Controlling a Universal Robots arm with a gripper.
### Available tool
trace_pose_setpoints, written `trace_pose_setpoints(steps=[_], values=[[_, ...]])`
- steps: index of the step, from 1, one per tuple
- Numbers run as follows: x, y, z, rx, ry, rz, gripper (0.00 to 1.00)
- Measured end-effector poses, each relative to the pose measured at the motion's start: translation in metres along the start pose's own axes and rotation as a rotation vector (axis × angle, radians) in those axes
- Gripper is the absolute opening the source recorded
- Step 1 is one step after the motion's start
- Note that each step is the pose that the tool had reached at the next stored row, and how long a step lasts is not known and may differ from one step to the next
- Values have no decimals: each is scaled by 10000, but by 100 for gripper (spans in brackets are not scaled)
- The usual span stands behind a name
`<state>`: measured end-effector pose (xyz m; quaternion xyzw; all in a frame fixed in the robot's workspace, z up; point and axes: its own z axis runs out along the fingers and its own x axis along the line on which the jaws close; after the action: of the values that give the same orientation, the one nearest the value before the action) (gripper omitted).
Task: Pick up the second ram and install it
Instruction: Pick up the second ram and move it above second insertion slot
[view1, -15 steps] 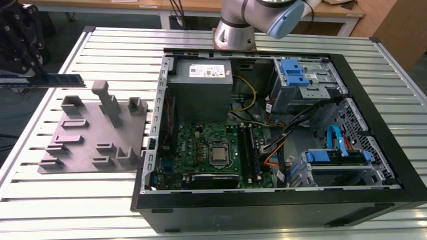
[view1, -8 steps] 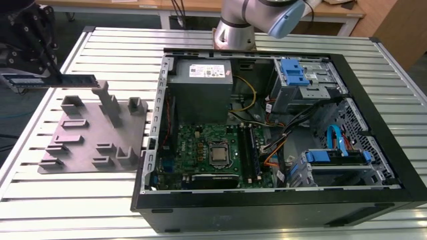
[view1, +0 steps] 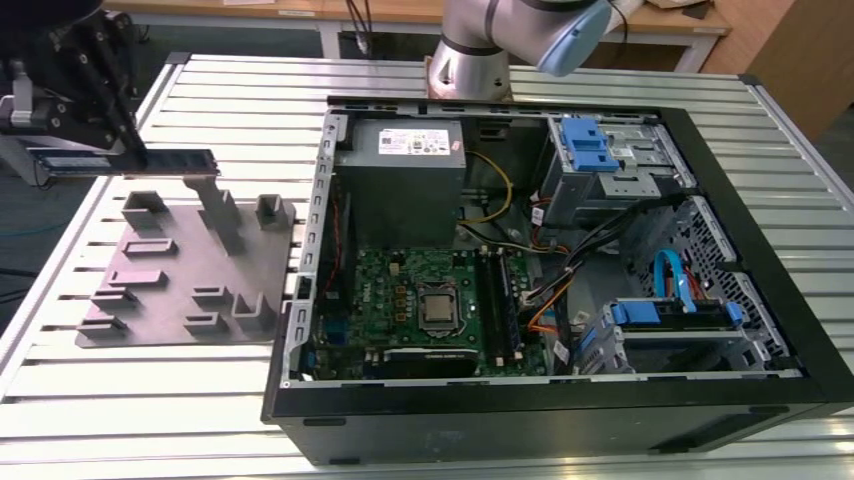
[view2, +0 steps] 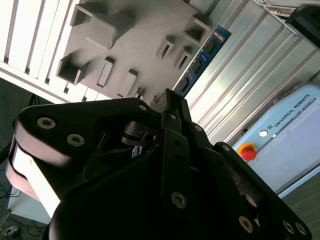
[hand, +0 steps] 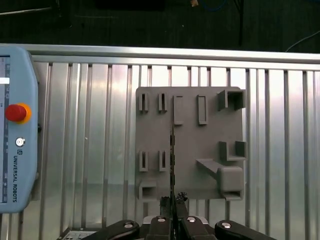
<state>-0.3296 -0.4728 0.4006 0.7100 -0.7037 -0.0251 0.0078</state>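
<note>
My gripper (view1: 123, 152) hangs at the exterior view's far left, above the back edge of the grey moulded tray (view1: 187, 275), and is shut on the second ram (view1: 180, 160). The stick lies level and juts out from the fingers toward the computer case. In the second wrist view the ram (view2: 202, 57) shows as a blue board with dark chips, reaching out past the fingertips (view2: 170, 102) over the tray (view2: 130, 45). The first wrist view has the ram (hand: 172, 155) edge-on, a thin dark line over the tray (hand: 200, 145), clamped by the gripper (hand: 172, 204).
The open computer case (view1: 300, 300) lies to the exterior view's right of the tray. Its motherboard (view1: 400, 290) carries the processor socket (view1: 438, 308) and long black memory sockets (view1: 497, 290). Cables (view1: 587, 260) and blue drive bays (view1: 674, 312) stand further right. A teach pendant (hand: 17, 130) rests on the slatted table.
</note>
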Motion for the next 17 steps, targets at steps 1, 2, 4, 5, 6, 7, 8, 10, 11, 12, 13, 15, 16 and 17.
trace_pose_setpoints(steps=[1, 2, 4, 5, 6, 7, 8, 10, 11, 12, 13, 15, 16, 17], values=[[0, -22, -1, -1, 0, 0, 11], [0, -44, -2, -4, 0, 0, 11], [1, -99, -5, -10, 0, 1, 11], [1, -127, -6, -13, 0, 1, 11], [1, -153, -7, -14, 0, 0, 11], [1, -179, -9, -18, 0, 1, 11], [2, -205, -9, -20, 0, 0, 11], [2, -262, -12, -25, 0, 1, 11], [2, -289, -14, -29, 0, 1, 11], [3, -318, -15, -32, 0, 1, 11], [3, -347, -16, -34, -1, 1, 11], [3, -406, -19, -42, -1, 1, 11], [4, -434, -20, -46, -1, 0, 11], [4, -464, -21, -49, -1, 1, 11]])
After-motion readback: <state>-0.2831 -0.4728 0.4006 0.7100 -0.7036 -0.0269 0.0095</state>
